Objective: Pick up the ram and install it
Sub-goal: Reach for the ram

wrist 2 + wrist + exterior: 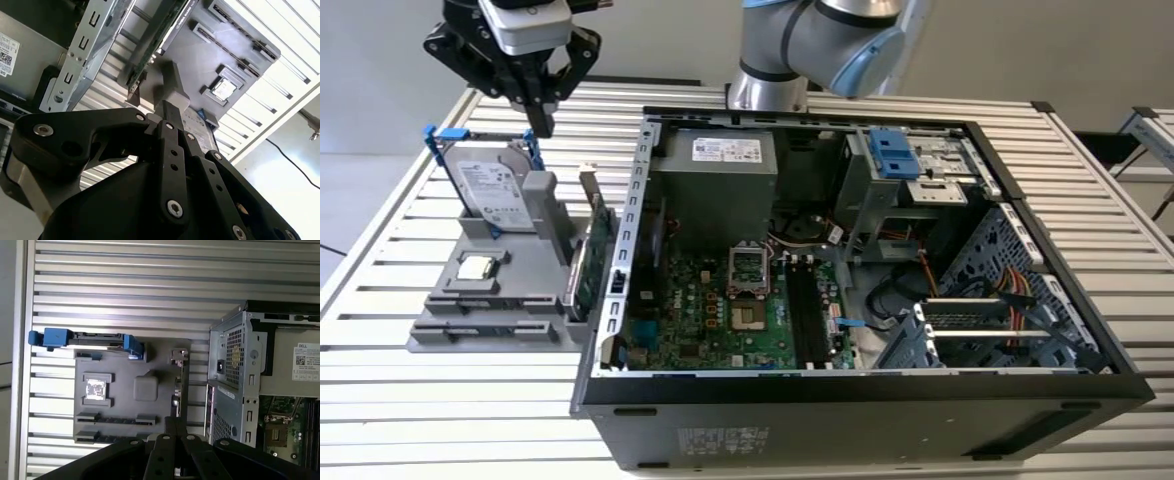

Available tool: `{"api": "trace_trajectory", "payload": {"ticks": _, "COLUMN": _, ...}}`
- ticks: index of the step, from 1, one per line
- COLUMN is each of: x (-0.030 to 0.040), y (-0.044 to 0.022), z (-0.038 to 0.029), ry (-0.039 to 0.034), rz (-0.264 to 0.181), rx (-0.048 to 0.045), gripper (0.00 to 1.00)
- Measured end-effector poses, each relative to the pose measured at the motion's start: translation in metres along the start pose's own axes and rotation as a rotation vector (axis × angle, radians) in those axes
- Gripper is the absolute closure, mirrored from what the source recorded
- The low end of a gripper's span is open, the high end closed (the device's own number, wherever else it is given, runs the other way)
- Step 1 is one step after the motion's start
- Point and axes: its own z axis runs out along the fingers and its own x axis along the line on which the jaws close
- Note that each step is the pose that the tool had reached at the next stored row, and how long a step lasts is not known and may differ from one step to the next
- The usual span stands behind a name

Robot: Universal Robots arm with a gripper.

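Progress so far looks close to nil: the gripper hangs above the grey parts holder, over the hard drive with its blue clips. Its fingers are pressed together on nothing that I can see. And the ram, by my reading, is the pair of slim dark sticks in the two long slots at the holder's six o'clock end. A green card with a metal bracket stands along the holder's three o'clock side, hard by the open computer case. So the pick is not yet made. On the motherboard, the long black memory slots at three o'clock of the processor socket look unfilled, so the install is all left to do, I'd judge. Surface now: a bench of ribbed silver slats, bare metal, with the holder at nine o'clock of the case and the arm's base planted at the case's twelve o'clock. Room beyond is plain: a pale wall and a second slatted stand off at three o'clock. In the second wrist view a dark cable trails over a light floor.
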Motion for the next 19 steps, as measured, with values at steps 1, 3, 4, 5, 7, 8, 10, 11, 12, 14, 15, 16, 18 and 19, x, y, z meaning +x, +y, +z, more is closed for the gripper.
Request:
{"api": "trace_trajectory", "payload": {"ticks": 1, "x": 0.0009, "y": 0.0000, "z": 0.0000, "ry": 0.0002, "rz": -0.001, "rx": 0.0000, "gripper": 1.00}}
{"api": "trace_trajectory", "payload": {"ticks": 3, "x": 0.0029, "y": 0.0001, "z": 0.0001, "ry": 0.0005, "rz": -0.002, "rx": 0.0000, "gripper": 1.00}}
{"api": "trace_trajectory", "payload": {"ticks": 4, "x": 0.0040, "y": 0.0001, "z": 0.0001, "ry": 0.0005, "rz": -0.002, "rx": 0.0000, "gripper": 1.00}}
{"api": "trace_trajectory", "payload": {"ticks": 5, "x": 0.0053, "y": 0.0002, "z": 0.0001, "ry": 0.0006, "rz": -0.002, "rx": 0.0001, "gripper": 1.00}}
{"api": "trace_trajectory", "payload": {"ticks": 7, "x": 0.0079, "y": 0.0003, "z": 0.0002, "ry": 0.0006, "rz": -0.003, "rx": 0.0000, "gripper": 1.00}}
{"api": "trace_trajectory", "payload": {"ticks": 8, "x": 0.0092, "y": 0.0003, "z": 0.0002, "ry": 0.0007, "rz": -0.003, "rx": 0.0001, "gripper": 1.00}}
{"api": "trace_trajectory", "payload": {"ticks": 10, "x": 0.0120, "y": 0.0004, "z": 0.0003, "ry": 0.0006, "rz": -0.003, "rx": 0.0001, "gripper": 1.00}}
{"api": "trace_trajectory", "payload": {"ticks": 11, "x": 0.0135, "y": 0.0005, "z": 0.0003, "ry": 0.0006, "rz": -0.004, "rx": 0.0000, "gripper": 1.00}}
{"api": "trace_trajectory", "payload": {"ticks": 12, "x": 0.0149, "y": 0.0005, "z": 0.0004, "ry": 0.0006, "rz": -0.004, "rx": 0.0000, "gripper": 1.00}}
{"api": "trace_trajectory", "payload": {"ticks": 14, "x": 0.0177, "y": 0.0006, "z": 0.0004, "ry": 0.0007, "rz": -0.004, "rx": 0.0001, "gripper": 1.00}}
{"api": "trace_trajectory", "payload": {"ticks": 15, "x": 0.0191, "y": 0.0007, "z": 0.0005, "ry": 0.0007, "rz": -0.005, "rx": 0.0000, "gripper": 1.00}}
{"api": "trace_trajectory", "payload": {"ticks": 16, "x": 0.0203, "y": 0.0007, "z": 0.0005, "ry": 0.0007, "rz": -0.005, "rx": 0.0000, "gripper": 1.00}}
{"api": "trace_trajectory", "payload": {"ticks": 18, "x": 0.0230, "y": 0.0008, "z": 0.0006, "ry": 0.0007, "rz": -0.005, "rx": 0.0001, "gripper": 1.00}}
{"api": "trace_trajectory", "payload": {"ticks": 19, "x": 0.0243, "y": 0.0008, "z": 0.0006, "ry": 0.0007, "rz": -0.006, "rx": 0.0001, "gripper": 1.00}}
